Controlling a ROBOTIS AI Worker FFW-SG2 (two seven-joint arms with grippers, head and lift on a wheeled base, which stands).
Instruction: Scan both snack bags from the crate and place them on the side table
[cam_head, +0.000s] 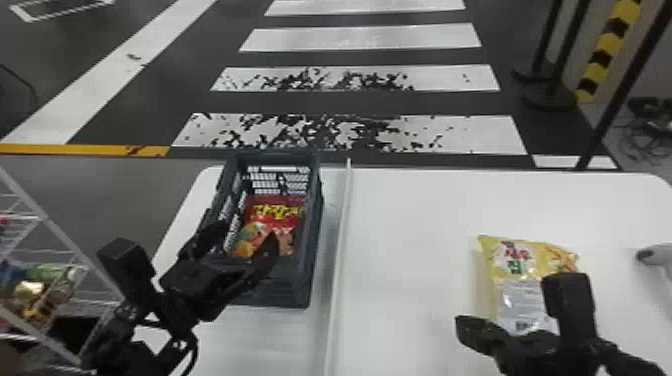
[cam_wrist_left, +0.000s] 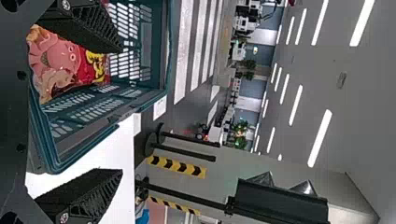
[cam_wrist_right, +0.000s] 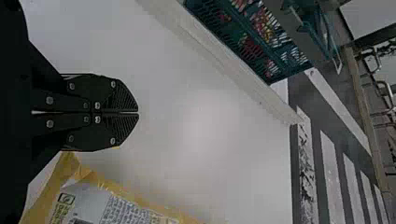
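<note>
The crate, dark slatted plastic (cam_head: 280, 285), was set on the white worktop (cam_head: 410, 225), with the red printed snack bag (cam_head: 277, 212) contained inside. The left gripper (cam_head: 247, 235) was held at its near end, fingers spread wide. The yellow-and-silver snack bag (cam_head: 530, 255) was laid on the worktop, near the right gripper (cam_head: 467, 327), its fingers pressed together.

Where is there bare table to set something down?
Widest: between the divider and the yellow bag, reaching the table's far edge. Smaller: the near side of the crate, left of the divider. Crowded: at the crate, with the red bag and left gripper; by the yellow bag, near the right gripper.
</note>
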